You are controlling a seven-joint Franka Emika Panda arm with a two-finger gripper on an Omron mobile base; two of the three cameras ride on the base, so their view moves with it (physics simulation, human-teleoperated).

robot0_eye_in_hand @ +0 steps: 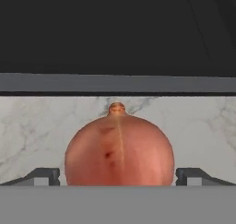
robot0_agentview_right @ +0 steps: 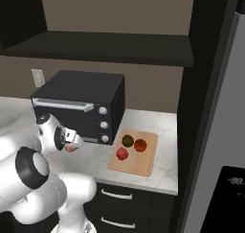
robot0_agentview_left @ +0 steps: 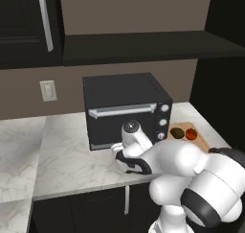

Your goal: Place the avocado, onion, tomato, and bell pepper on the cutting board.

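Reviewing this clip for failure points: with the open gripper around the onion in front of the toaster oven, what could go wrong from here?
1. The onion is round and smooth; the gripper fingertips sit low at its sides, so it may squirt out on closing.
2. The toaster oven stands close behind; lifting could clip it.
3. The cutting board already carries three pieces, so placing the onion may nudge them.

A: what's on the worktop (robot0_agentview_right: 153,119) rn?
B: white marble w/ grey veins. Black toaster oven (robot0_agentview_right: 81,105) sits at the back, tan cutting board (robot0_agentview_right: 146,162) just to its right, near the front edge. Onion (robot0_eye_in_hand: 119,150) lies on the marble in front of the oven.
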